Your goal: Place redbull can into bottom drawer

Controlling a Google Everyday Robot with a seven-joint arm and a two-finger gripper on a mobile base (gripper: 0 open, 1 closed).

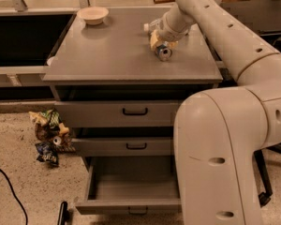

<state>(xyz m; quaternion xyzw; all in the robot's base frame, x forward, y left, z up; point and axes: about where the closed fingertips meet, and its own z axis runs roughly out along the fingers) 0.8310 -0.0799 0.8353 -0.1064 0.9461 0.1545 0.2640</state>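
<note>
Currently, in the camera view, the gripper is seen at the far right part of the grey cabinet top, low over the surface. The jaws are pressed in on the redbull can, which is pinched between the yellowish pads. The can is tilted, with one shiny silver end turned toward the near side. Whether the can touches the cabinet top cannot be told. The white arm is stretched in from the right and far side, and the robot's large white body fills the near right of the scene.

The bottom drawer is pulled out at the near foot of the cabinet, well below the can; its grey inside is shown and a small black handle is partly seen on its front. The middle drawer and the top drawer are stacked above it, each with a black handle.

A pale bowl is set at the far left of the cabinet top, well apart from the gripper. Crumpled snack bags are piled on the speckled floor left of the drawers.
</note>
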